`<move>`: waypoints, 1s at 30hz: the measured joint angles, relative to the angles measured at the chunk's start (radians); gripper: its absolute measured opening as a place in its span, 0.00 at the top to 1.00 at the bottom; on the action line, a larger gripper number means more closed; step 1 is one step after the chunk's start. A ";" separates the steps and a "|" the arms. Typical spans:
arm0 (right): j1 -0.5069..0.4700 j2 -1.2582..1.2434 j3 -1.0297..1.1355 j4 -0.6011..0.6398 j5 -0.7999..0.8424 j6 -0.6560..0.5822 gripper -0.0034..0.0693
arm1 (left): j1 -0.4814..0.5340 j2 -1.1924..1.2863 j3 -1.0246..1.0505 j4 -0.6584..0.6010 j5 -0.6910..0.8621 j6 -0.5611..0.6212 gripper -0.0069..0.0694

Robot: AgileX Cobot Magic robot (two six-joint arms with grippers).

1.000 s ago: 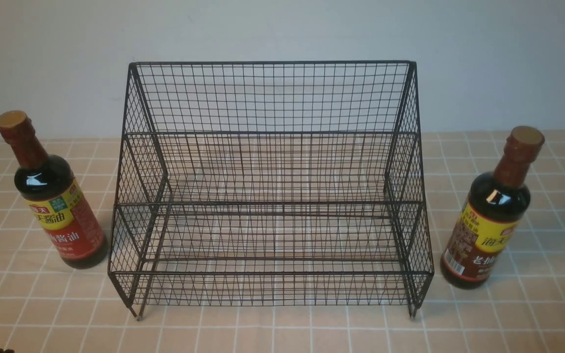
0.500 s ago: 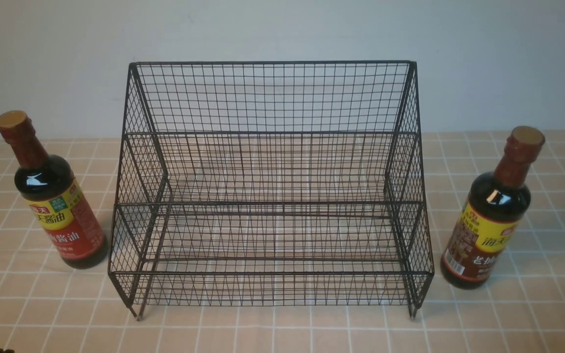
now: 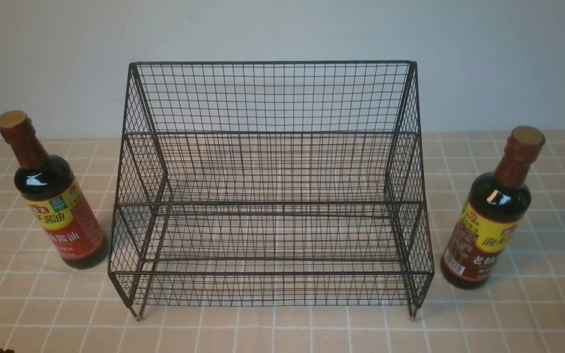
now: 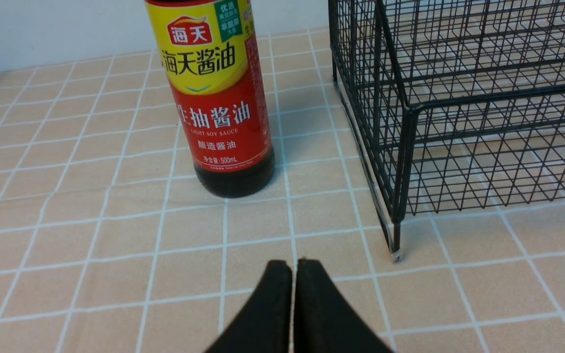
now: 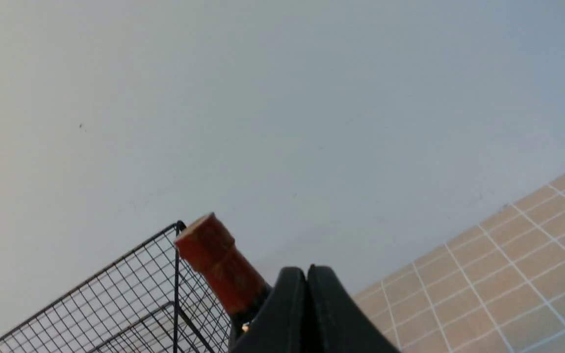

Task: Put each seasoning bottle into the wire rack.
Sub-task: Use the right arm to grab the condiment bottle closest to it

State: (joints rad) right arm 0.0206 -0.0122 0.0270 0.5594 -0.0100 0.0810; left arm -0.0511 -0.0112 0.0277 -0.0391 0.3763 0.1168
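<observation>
Front cam vs. a sec ago: nothing has shifted, same layout, no movement I can spot.

The rack (image 3: 270, 196) is black wire mesh w/ three stepped tiers, a tall back and short feet. It sits mid-table on the tan tiled table (image 3: 282, 333), its back toward the pale wall (image 3: 282, 29), and all three tiers have nothing in them. The red-label bottle (image 3: 62, 215) stands upright on the table just beside the rack's left end, not touching it as far as I can see. It holds dark sauce and has a reddish-brown neck, tan cap and yellow band over the red. The brown-label bottle (image 3: 483, 230) stands upright off the rack's right end, a small gap between them. It is the same build, w/ a yellow top on the label and a barcode low on the side. So both bottles are outside the rack.

The left fingers (image 4: 275, 294) are pressed flat together w/ nothing between them. They are low over the table and aimed at the base of the red-label bottle but well short of it, w/ the rack's front left foot close off to the side.

The right fingers (image 5: 329, 314) are also clenched on nothing and angled upward toward the wall (that cam sees mostly wall). The brown-label bottle's neck and cap poke out just past them; I can't tell if they touch.
</observation>
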 joint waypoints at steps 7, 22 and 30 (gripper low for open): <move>0.000 0.000 -0.011 0.009 -0.041 -0.003 0.97 | 0.000 0.000 0.000 0.000 0.000 0.000 0.92; 0.001 0.506 -0.463 -0.246 0.220 -0.167 0.83 | 0.000 0.000 0.000 0.000 0.000 0.000 0.92; 0.088 0.734 -0.503 -0.214 0.216 -0.251 0.57 | 0.000 0.000 0.000 0.000 0.000 0.000 0.92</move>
State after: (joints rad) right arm 0.1082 0.7216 -0.4764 0.3455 0.2064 -0.1704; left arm -0.0511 -0.0112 0.0277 -0.0391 0.3763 0.1168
